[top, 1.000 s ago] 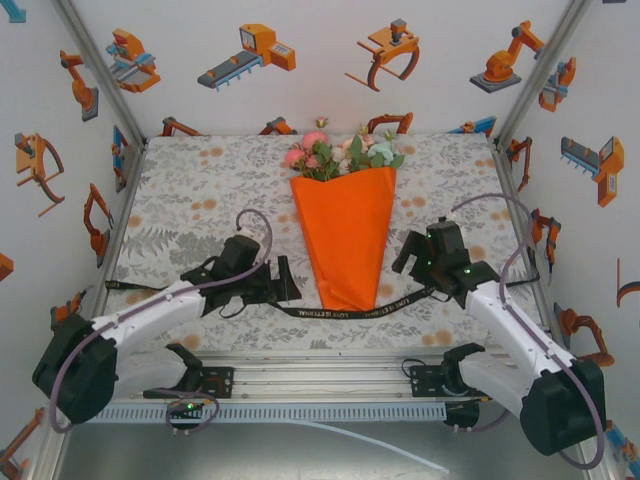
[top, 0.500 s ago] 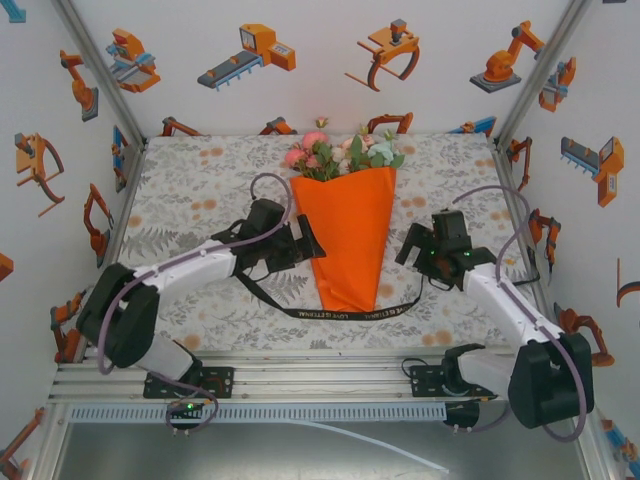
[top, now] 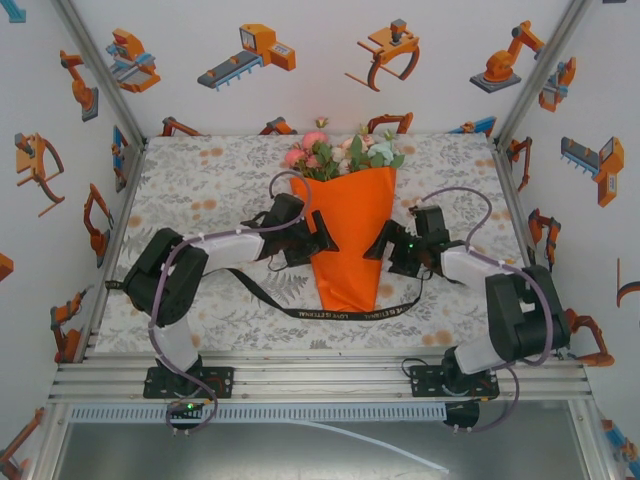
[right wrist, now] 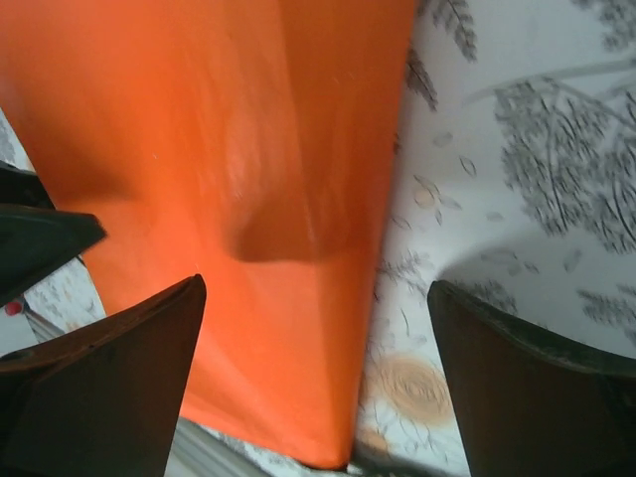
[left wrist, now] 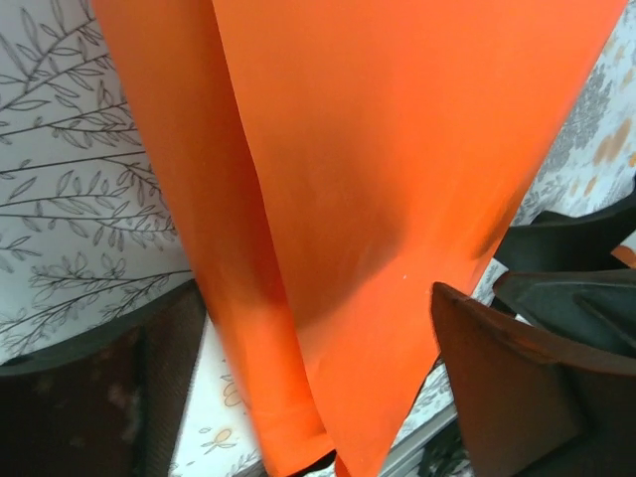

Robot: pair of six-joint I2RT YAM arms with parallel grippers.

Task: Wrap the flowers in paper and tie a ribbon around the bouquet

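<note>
Bouquet [top: 345, 235] paper lies between both pairs of fingers. In the left wrist view the left gripper [left wrist: 308, 318] stands wide open astride the left edge of the orange paper [left wrist: 397, 149]. Whether either finger touches it is unclear. The right gripper [right wrist: 316, 288] is just as wide, with one finger over the paper and the other over bare cloth, and the cone's edge runs between them. Neither holds anything.

From above, the two grippers flank the cone low down, left gripper [top: 322, 240] and right gripper [top: 386, 250]. The flowers [top: 340, 155] fan out of the cone's far end. The ribbon [top: 340, 312] lies flat across the cloth just below the cone's tip.

A grey leaf-print tablecloth [top: 200, 200] covers the table, with white walls [top: 250, 55] bearing orange robot stickers on three sides.

The stems are hidden inside the paper. Blurred dark shapes at the edges of both wrist views are hard to identify.

A second ago both grippers were near the ribbon's ends; they have since swung in to the cone, and the ribbon's left end still lies off to the left.
</note>
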